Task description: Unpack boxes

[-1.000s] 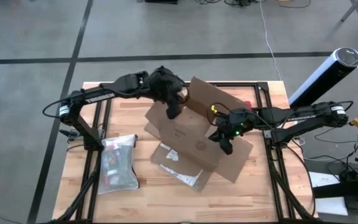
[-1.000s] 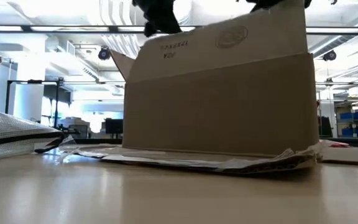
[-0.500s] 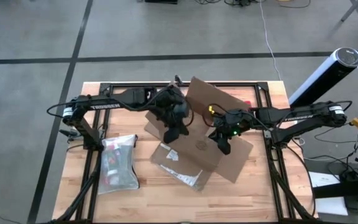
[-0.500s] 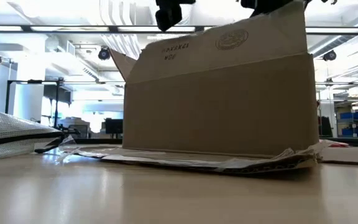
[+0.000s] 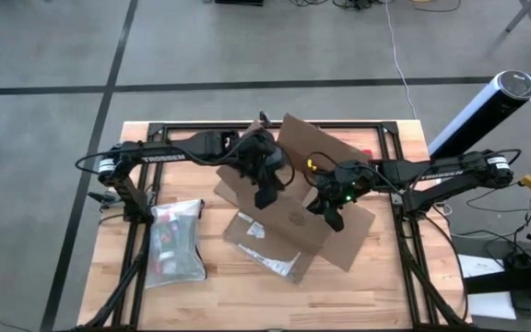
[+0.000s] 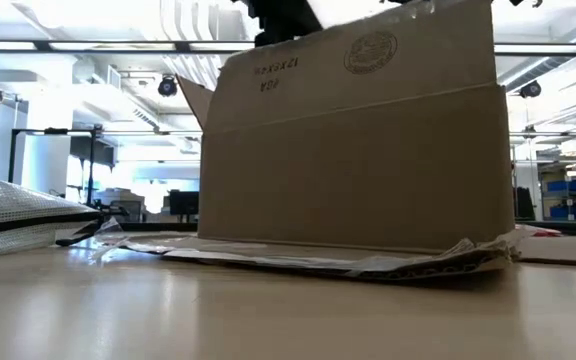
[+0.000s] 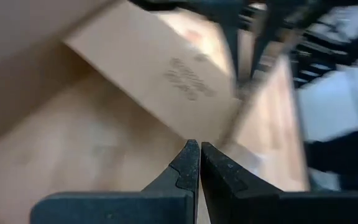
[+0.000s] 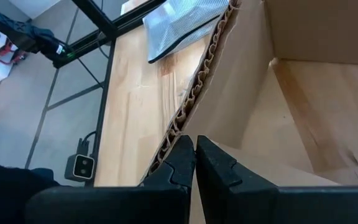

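Your brown corrugated cardboard shipping box (image 5: 289,198) sits mid-table with its flaps spread, and both pincers hang above its open top. The left gripper (image 5: 264,196) has its fingers pressed together on nothing, pointing down into the box interior just behind the printed front flap (image 6: 358,65). The right gripper (image 5: 332,218) is likewise closed and empty; the wrist view shows the flap's fluted edge (image 8: 188,106) just ahead of its tips. To do this step well, I judge you should part the left fingers before going lower, since closed tips can only push. Keep the right one pressed against that flap so the box holds steady. The translucent mesh zip pouch (image 5: 175,242) lies well off to the left gripper's outer side; leave it there.
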